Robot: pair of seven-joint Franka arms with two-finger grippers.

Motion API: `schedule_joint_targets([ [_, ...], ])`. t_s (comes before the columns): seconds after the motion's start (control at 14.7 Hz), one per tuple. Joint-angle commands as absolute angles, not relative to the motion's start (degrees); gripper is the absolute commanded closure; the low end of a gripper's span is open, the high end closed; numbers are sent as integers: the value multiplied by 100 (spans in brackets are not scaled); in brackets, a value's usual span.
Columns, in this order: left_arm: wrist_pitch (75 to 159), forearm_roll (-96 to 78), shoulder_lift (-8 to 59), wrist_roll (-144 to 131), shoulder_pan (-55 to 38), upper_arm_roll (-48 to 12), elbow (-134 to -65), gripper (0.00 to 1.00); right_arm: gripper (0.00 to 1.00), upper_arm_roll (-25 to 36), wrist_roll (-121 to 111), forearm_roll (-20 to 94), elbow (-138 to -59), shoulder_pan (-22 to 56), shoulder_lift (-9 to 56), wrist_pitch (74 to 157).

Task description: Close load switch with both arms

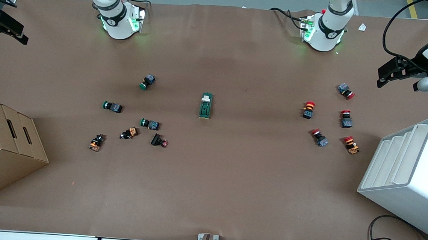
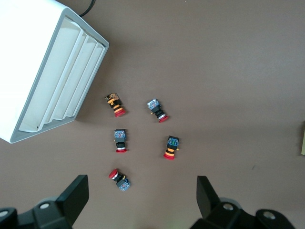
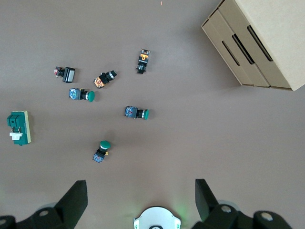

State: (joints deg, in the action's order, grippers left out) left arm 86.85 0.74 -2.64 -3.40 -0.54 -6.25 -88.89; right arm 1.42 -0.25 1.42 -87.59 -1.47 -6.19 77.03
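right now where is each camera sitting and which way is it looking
Front view: high across the table, facing both arm bases; load switch mid-table.
Left wrist view: on the left arm, looking down past its open left gripper at red-capped buttons and a white rack.
Right wrist view: looking down past the open right gripper at green-capped buttons and a cardboard box.
Front and right wrist views share the switch.

**Colour rundown of the table**

Table (image 1: pixel 232 181) is plain brown. The load switch (image 1: pixel 206 106) is dark green with a cream toggle on top. Green-capped push buttons (image 1: pixel 148 82) sit toward the right arm's end, red-capped push buttons (image 1: pixel 308 109) toward the left arm's. Cardboard box (image 1: pixel 1 146) is tan, the rack (image 1: pixel 409 175) white-grey. Both arms are white with black bands and green-lit bases.
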Motion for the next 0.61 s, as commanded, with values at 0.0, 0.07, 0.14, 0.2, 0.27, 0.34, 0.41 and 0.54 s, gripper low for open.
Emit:
schedule_joint_targets([
  [0.0, 8587, 18, -290, -343, -44, -624, -8833, 0, 0, 132, -53, 141, -8763, -158, -659, 7682],
  [0.07, 8596, 18, -281, -343, -35, -624, -8824, 0, 0, 132, -53, 141, -8763, -158, -659, 7682],
  [0.14, 8587, 18, -281, -317, -26, -624, -8824, 0, 0, 132, -53, 141, -8763, -158, -659, 7682],
  [0.2, 8596, 35, -273, -325, -26, -615, -8824, 0, 0, 132, -53, 141, -8763, -158, -659, 7682],
  [0.27, 8596, 18, -238, -325, -44, -615, -8824, 0, 0, 132, -53, 141, -8763, -158, -659, 7682],
  [0.34, 8622, -87, -220, -316, -70, -624, -8824, 0, 0, 132, -53, 141, -8763, -158, -659, 7682],
  [0.41, 8631, -392, -185, -351, -105, -624, -8859, 0, 0, 132, -53, 141, -8763, -158, -659, 7682],
  [0.54, 8753, -580, -18, -518, -332, -807, -8895, 0, 0, 132, -53, 141, -8763, -158, -659, 7673],
])
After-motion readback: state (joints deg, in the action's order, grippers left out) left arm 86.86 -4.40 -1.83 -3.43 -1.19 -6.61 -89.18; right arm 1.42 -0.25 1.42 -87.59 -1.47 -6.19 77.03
